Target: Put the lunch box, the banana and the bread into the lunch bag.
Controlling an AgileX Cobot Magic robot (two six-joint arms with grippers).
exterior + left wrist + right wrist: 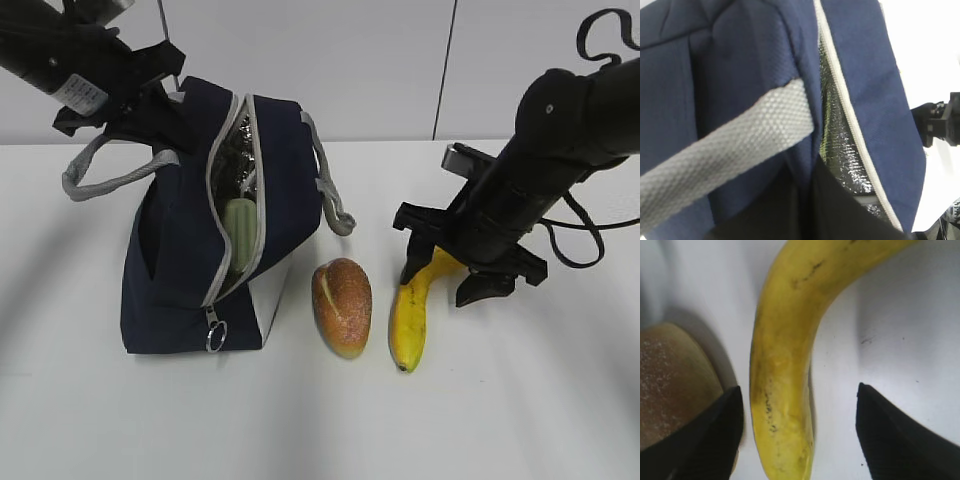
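- Right wrist view is showing the right gripper (799,435) straddling the banana (785,390), jaws apart.
- Banana is looking soft, bruisable; mid-body grip seems best.
- Left gripper's jaws: closed.

Navy lunch bag (175,270) with grey zipper trim, sage-green lunch box (240,232), yellow banana (412,315), golden-brown bread (342,306)

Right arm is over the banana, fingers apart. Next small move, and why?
Probably close the right gripper on the curved yellow banana. Its black fingers sit open on either side of the fruit, which lies on the white table beside the golden-brown bread roll. The pale green-lidded lunch box already sits inside the open navy fabric lunch bag.
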